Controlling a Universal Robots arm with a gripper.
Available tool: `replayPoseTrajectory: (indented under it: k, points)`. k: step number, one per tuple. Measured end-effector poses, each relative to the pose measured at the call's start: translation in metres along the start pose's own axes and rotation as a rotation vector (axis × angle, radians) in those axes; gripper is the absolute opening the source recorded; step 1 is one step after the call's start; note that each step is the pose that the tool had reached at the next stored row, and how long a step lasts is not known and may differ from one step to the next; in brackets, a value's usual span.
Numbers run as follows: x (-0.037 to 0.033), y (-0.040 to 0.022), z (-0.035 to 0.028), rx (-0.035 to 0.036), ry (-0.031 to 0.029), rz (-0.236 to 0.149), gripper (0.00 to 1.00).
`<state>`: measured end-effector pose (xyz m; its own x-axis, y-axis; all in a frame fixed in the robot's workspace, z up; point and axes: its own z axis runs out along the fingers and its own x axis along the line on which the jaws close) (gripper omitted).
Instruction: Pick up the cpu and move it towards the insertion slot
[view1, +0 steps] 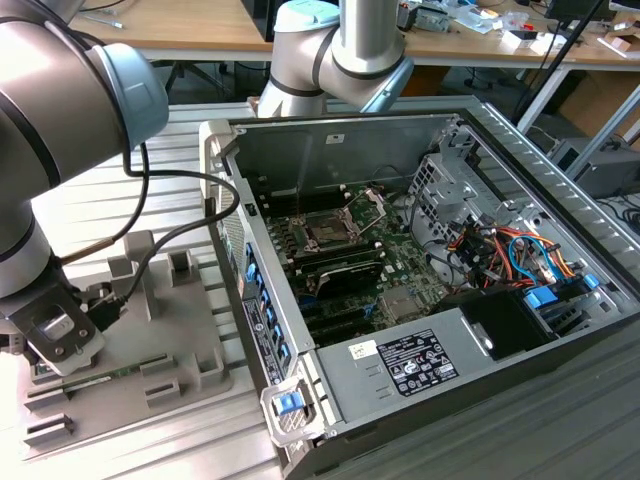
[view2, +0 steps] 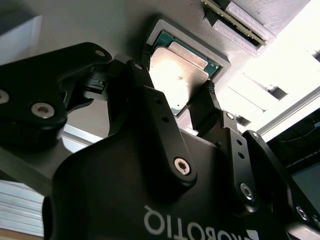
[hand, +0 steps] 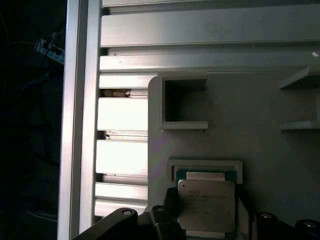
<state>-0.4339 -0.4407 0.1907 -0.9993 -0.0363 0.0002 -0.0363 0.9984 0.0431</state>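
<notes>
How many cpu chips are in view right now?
1: the silvery square metal-topped cpu lies in the grey plastic tray pocket, in both wrist views. Others may be hidden.

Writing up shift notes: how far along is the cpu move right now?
Done: the pincer is down at the cpu in the second wrist view. In hand: the pickup; the cpu lies in its grey tray pocket, and a firm grip cannot be confirmed. Left: lifting it and carrying it to the insertion slot, inside the open case at the exterior view's right.

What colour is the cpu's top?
The flat square cpu is silvery metal on top, green-edged; first wrist view shows it best.
</notes>
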Motion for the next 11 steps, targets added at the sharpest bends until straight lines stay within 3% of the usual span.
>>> replayPoseTrajectory:
  k: [11]
  points:
    - [0.0,0.0001,-0.0019,0.0,0.0,0.0,0.55]
